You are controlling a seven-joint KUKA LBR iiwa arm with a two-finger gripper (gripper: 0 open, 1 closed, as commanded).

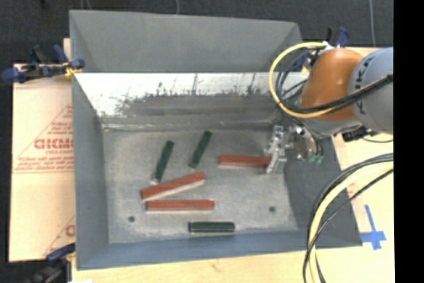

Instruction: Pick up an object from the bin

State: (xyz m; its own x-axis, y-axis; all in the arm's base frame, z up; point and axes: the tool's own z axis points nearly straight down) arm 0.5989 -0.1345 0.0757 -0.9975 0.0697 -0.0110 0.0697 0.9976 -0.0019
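Hidden parts at the right side of the bin (pixel 86 142)
The right end of the red bar (pixel 242 160) is covered by the gripper (pixel 275 154); part of the bin's right wall is masked by the orange wrist cover (pixel 331 79).

Red printed lettering on the cardboard at the left — only partly legible

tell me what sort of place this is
Probably a robotics lab's grasping test cell: a grey metal bin of loose red bars and green bars, a cabled robot arm reaching in.
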